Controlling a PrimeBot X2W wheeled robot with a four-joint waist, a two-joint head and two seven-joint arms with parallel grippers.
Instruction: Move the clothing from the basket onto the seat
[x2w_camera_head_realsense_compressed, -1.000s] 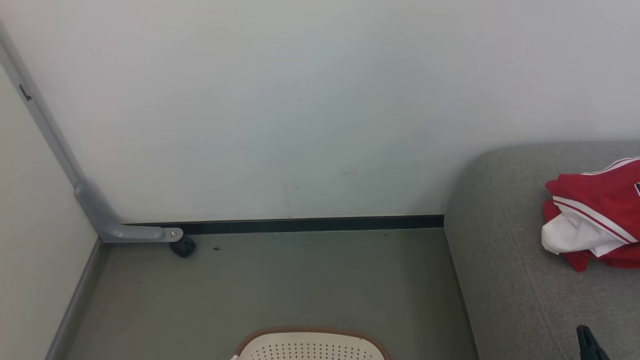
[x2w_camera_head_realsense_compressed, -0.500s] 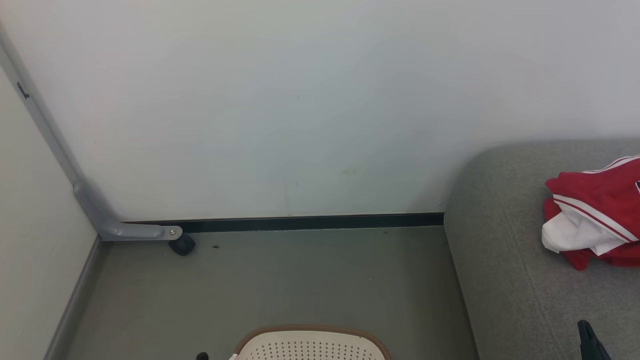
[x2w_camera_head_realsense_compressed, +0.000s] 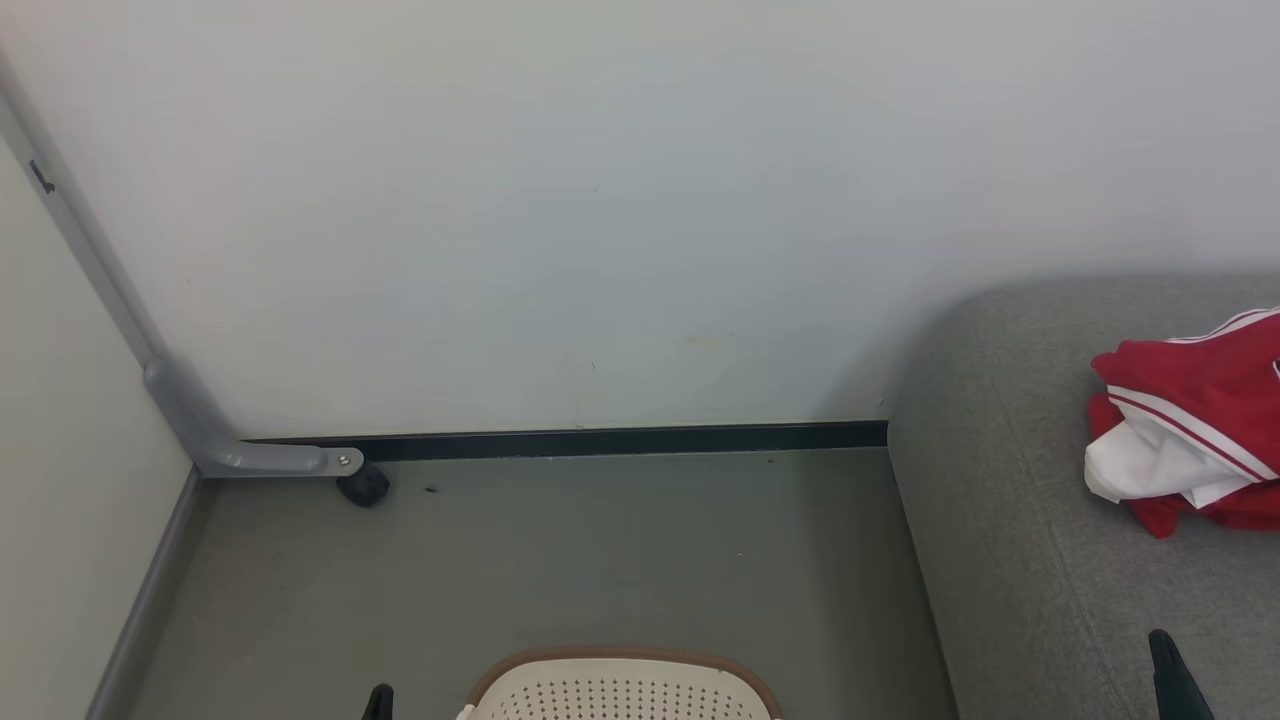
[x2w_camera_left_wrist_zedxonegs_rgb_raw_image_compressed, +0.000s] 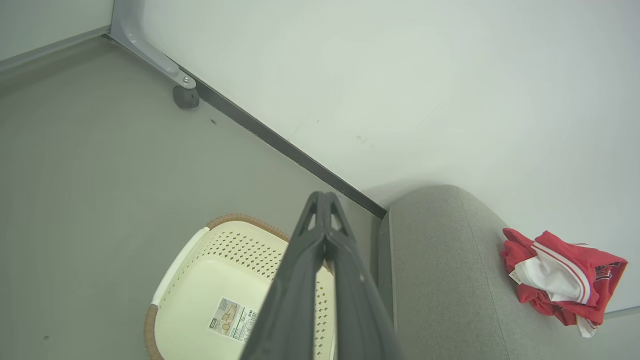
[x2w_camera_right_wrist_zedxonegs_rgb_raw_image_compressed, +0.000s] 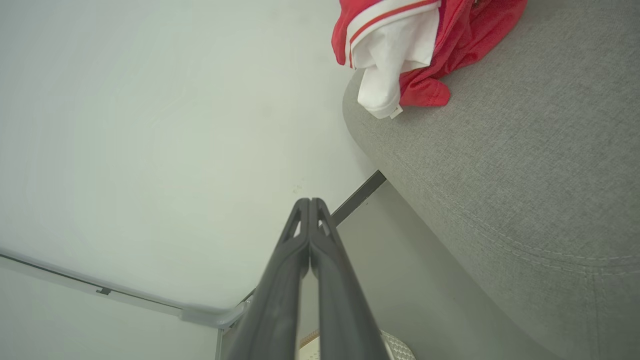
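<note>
We log clothing heaped on seat, right; basket on floor, bottom centre; left gripper just beside.

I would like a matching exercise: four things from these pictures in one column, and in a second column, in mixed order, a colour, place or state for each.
Column 1
1. clothing
2. basket
3. left gripper
4. caster

Column 2
A. cream with a brown rim
B. black, at the end of a grey bar
C. lying on the seat
D. fingers shut

Pairs: 1-C, 2-A, 3-D, 4-B
</note>
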